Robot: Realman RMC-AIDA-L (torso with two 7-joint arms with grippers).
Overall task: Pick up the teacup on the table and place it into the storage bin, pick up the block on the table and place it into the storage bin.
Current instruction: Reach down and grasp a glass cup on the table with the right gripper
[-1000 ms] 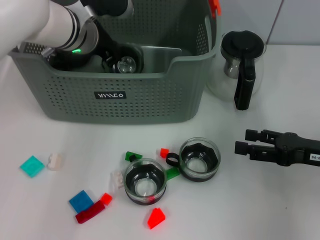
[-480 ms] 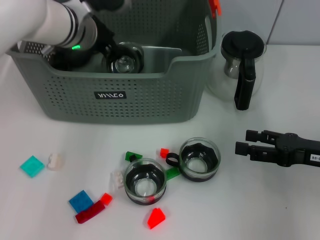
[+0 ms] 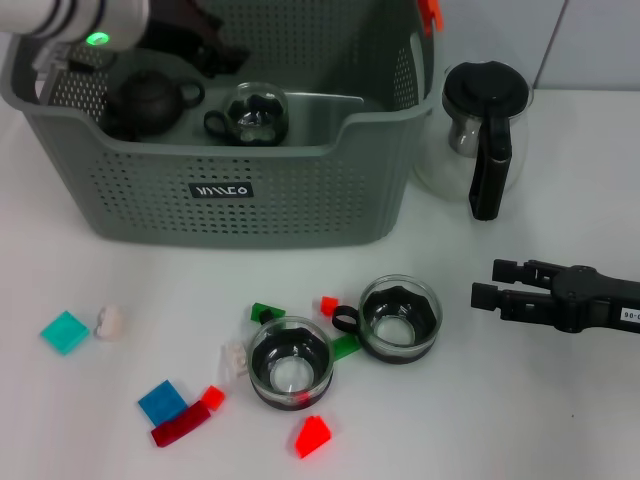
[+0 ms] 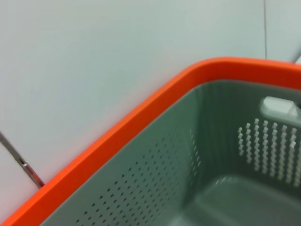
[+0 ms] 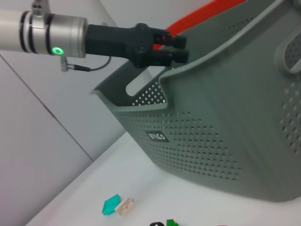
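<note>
Teacups first: I count three clear glass ones with black handles. One (image 3: 256,112) lies inside the storage bin (image 3: 240,190), beside a dark teapot (image 3: 148,98) at the bin's left end. The other two sit on the white table (image 3: 500,400) in front of the bin, one (image 3: 289,362) nearer me and one (image 3: 400,318) just to its right, both upright with dark inserts.

Small blocks lie around them: a red wedge (image 3: 312,435), a blue square (image 3: 161,402) touching a dark red bar (image 3: 180,429), a teal square (image 3: 64,331), and a pale piece (image 3: 109,320) just beside the teal one.

I see the bin as grey perforated plastic with cut-out handles, an orange band along its far rim and a small black label (image 3: 221,189) on its front wall; the white lettering reads inverted and I cannot make it out.

My left gripper (image 5: 176,48) hangs above the bin's left end, fingers half open with nothing between them. My right gripper (image 3: 490,284) is parked over the table on the right, fingers wide apart and holding nothing. A glass jug (image 3: 480,130) with a black lid stands right of the bin.
</note>
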